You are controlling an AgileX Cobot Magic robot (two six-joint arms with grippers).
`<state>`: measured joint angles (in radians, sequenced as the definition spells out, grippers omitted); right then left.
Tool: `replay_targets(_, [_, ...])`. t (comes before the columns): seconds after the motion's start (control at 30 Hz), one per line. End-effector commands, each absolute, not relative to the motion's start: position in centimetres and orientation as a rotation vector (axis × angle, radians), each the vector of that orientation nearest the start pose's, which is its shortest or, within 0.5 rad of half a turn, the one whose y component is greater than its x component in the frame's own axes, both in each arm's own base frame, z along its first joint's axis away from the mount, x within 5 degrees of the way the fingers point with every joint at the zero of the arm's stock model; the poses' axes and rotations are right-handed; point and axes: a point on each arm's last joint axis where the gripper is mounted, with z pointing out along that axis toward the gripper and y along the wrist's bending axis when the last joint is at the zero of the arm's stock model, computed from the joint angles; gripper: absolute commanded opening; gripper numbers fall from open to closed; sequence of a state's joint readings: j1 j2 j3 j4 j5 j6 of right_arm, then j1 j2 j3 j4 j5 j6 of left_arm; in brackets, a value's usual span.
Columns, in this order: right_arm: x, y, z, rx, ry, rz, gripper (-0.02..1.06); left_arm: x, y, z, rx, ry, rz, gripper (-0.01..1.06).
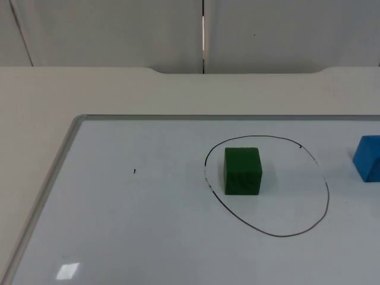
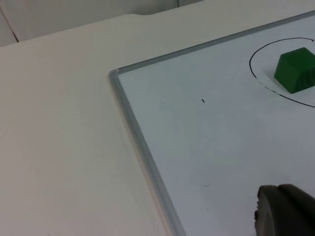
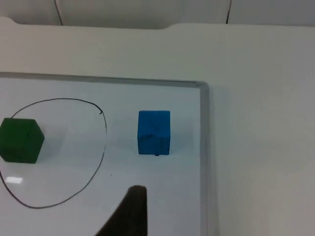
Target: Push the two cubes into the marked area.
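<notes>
A flat white board with a thin grey metal frame [image 1: 66, 142] lies on the pale table top [image 1: 35, 101], and a hand-drawn black oval outline [image 1: 328, 199] marks an area on it. The small green cube [image 1: 243, 171] sits inside that outline, close to its near-left stretch but apart from the line. The small blue cube [image 1: 369, 158] stands outside the oval, on the board between the line and the framed edge, with bare white surface between it and the outline. From the right wrist, the right gripper's dark fingertip [image 3: 129, 212] hangs back from the blue cube [image 3: 154, 132], which lies ahead of it and slightly to one side, the green cube [image 3: 19, 140] further off across the oval. From the left wrist, the left gripper's black fingertip [image 2: 285, 211] hovers over the board, well apart from the green cube [image 2: 295, 70]; a tiny black tick mark [image 2: 203, 101] lies to the left of them both. The left pair of fingers is pressed together; whether the right pair is spread or pressed together, I cannot tell.
</notes>
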<state>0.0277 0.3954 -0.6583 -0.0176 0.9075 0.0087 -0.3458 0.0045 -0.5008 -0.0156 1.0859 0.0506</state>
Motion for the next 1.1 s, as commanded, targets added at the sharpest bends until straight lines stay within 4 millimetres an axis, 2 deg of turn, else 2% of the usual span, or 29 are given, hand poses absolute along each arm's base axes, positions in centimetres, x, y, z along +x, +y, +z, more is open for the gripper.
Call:
replay_targets(0.0, [7.3, 0.0, 33.4, 0.0, 2.119, 0.001, 0.97, -0.5, 0.1, 27.5, 0.401, 2.03, -0.204, 0.0])
replay_targets(0.1, [10.5, 0.1, 34.3, 0.01, 2.2, 0.005, 0.97, -0.5, 0.1, 27.5, 0.401, 2.03, -0.204, 0.0])
replay_targets(0.13, [10.5, 0.1, 34.3, 0.01, 2.2, 0.005, 0.97, -0.5, 0.1, 27.5, 0.401, 2.03, -0.204, 0.0])
replay_targets(0.17, [12.2, 0.1, 34.6, 0.01, 2.241, 0.003, 0.97, -0.5, 0.1, 27.5, 0.401, 2.03, -0.204, 0.0])
replay_targets(0.3, [16.4, 0.2, 34.9, 0.009, 2.329, 0.001, 0.97, -0.5, 0.1, 27.5, 0.401, 2.029, -0.2, 0.0])
replay_targets(0.33, [16.4, 0.2, 34.9, 0.009, 2.329, 0.001, 0.97, -0.5, 0.1, 27.5, 0.401, 2.029, -0.2, 0.0])
replay_targets(0.47, [20.6, 0.3, 34.4, 0.008, 2.402, -0.001, 0.95, -0.5, 0.1, 27.5, 0.401, 2.029, -0.2, 0.0])
replay_targets(0.5, [20.6, 0.3, 34.4, 0.008, 2.402, -0.001, 0.95, -0.5, 0.1, 27.5, 0.401, 2.029, -0.2, 0.0])
replay_targets(0.67, [25.0, 0.4, 33.1, 0.006, 2.464, -0.003, 0.89, -0.5, 0.1, 27.5, 0.401, 2.029, -0.2, 0.0])
replay_targets(0.7, [25.0, 0.4, 33.1, 0.006, 2.464, -0.003, 0.89, -0.5, 0.1, 27.5, 0.401, 2.029, -0.2, 0.0])
replay_targets(0.8, [27.5, 0.3, 31.9, -0.006, 2.487, -0.025, 0.87, -0.5, 0.1, 27.5, 0.401, 2.029, -0.2, 0.0])
replay_targets(0.87, [27.8, 0.3, 31.7, -0.011, 2.489, -0.033, 0.86, -0.5, 0.1, 27.5, 0.401, 2.029, -0.2, 0.0])
replay_targets(1.0, [30.3, 0.2, 29.4, -0.037, 2.528, -0.069, 0.72, -0.5, 0.1, 27.5, 0.401, 2.029, -0.2, 0.0])
replay_targets(1.03, [30.3, 0.2, 29.4, -0.037, 2.528, -0.069, 0.72, -0.5, 0.1, 27.5, 0.401, 2.029, -0.2, 0.0])
replay_targets(1.07, [30.8, 0.2, 28.7, -0.039, 2.541, -0.069, 0.67, -0.5, 0.1, 27.5, 0.401, 2.029, -0.2, 0.0])
